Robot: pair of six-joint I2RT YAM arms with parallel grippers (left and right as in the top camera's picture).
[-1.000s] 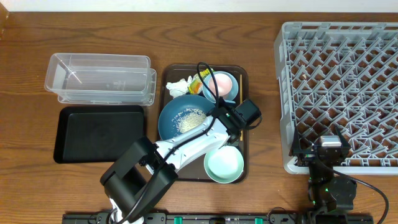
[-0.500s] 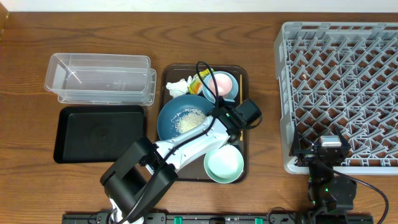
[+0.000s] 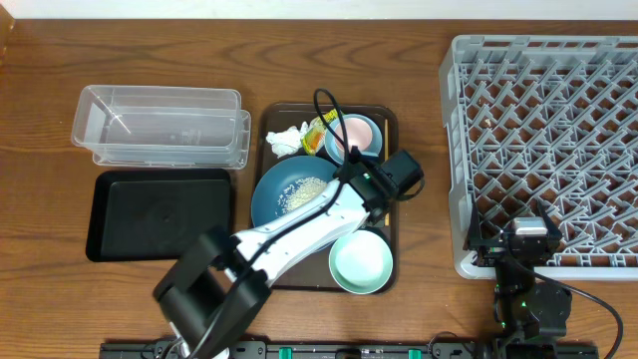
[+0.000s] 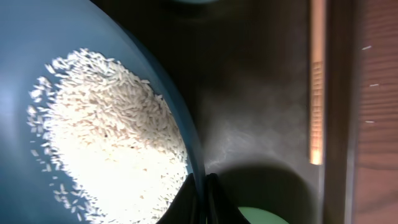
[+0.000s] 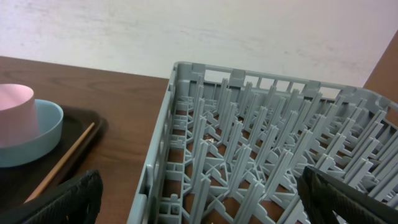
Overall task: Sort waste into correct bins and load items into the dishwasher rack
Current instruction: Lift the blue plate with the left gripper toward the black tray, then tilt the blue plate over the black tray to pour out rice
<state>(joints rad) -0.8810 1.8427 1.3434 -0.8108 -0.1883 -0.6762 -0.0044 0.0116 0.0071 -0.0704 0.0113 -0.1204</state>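
The dark-blue dish point(image 3: 289, 196) holds a heap of white rice point(image 4: 112, 137) and is being lifted off the brown serving tray point(image 3: 391, 214). My left gripper point(image 4: 204, 200) is shut on the dish's right rim, one finger inside and one outside; from overhead the left gripper point(image 3: 346, 185) lies over that rim. The mint-green bowl point(image 3: 360, 263) stands just in front of it. The pink cup point(image 3: 357, 131) sits in the light-blue bowl point(image 3: 343, 151). Tissue point(image 3: 283, 140) and wrapper point(image 3: 319, 131) lie at the tray's back. My right gripper point(image 5: 199, 205) stands open by the rack point(image 3: 548, 150).
The clear tub point(image 3: 159, 125) is at the back left, with the black tray point(image 3: 159, 212) in front of it. The rack's near left corner point(image 5: 168, 162) lies between my right fingers. Bare wood table point(image 3: 424, 110) separates the serving tray from the rack.
My left jaws have closed onto the dish's rim. The left wrist has shifted slightly, and the right arm has stayed still.
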